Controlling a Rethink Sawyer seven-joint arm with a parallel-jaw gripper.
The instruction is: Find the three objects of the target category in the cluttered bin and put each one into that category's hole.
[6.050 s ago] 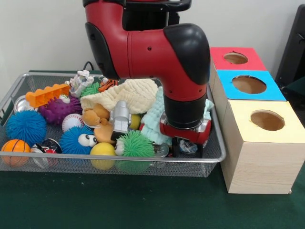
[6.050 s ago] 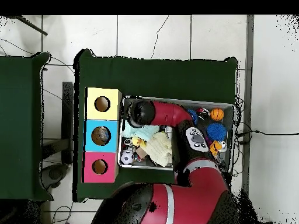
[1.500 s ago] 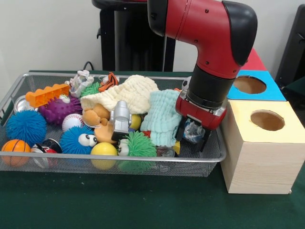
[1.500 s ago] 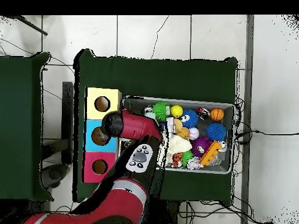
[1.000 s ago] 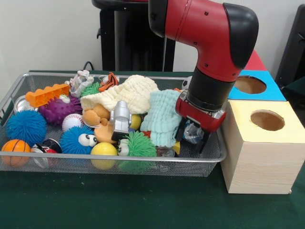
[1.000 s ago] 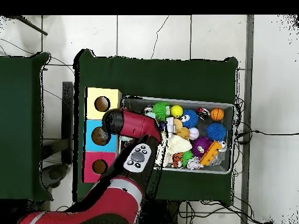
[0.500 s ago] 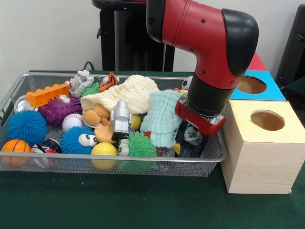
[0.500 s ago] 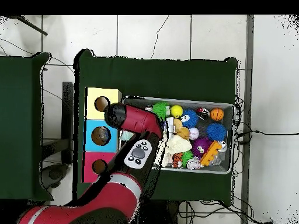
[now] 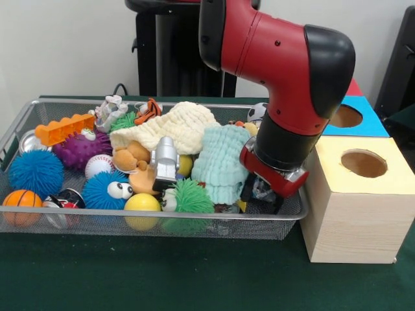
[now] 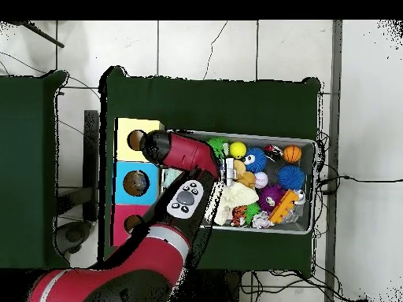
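Note:
The wire-mesh bin (image 9: 130, 214) is full of toys and cloths; it also shows in the overhead view (image 10: 316, 189). My gripper (image 9: 262, 194) is down in the bin's right end, close to the front rim and beside the yellow-topped box. Its black fingers (image 9: 249, 188) stand either side of a crumpled clear plastic piece (image 9: 262, 188) and are wide open around it. Another clear plastic piece (image 9: 224, 207) lies at the front rim just right of a green fuzzy ball. The blue-topped box's hole (image 9: 345, 116) is behind the arm, to the right; it also shows in the overhead view (image 10: 135, 183). In the overhead view the arm hides the gripper.
The yellow-topped box (image 9: 353, 194) with its hole (image 9: 364, 163) stands right against the bin's right end. The red-topped box (image 9: 354, 87) is furthest back. A pale green cloth (image 9: 220, 159) and a cream cloth (image 9: 175, 126) lie just left of the gripper. A silver can (image 9: 29, 140) lies far left.
The arm has turned a little, with the gripper still beside the yellow box, and sunk a little. The clear plastic piece has stayed between the fingers.

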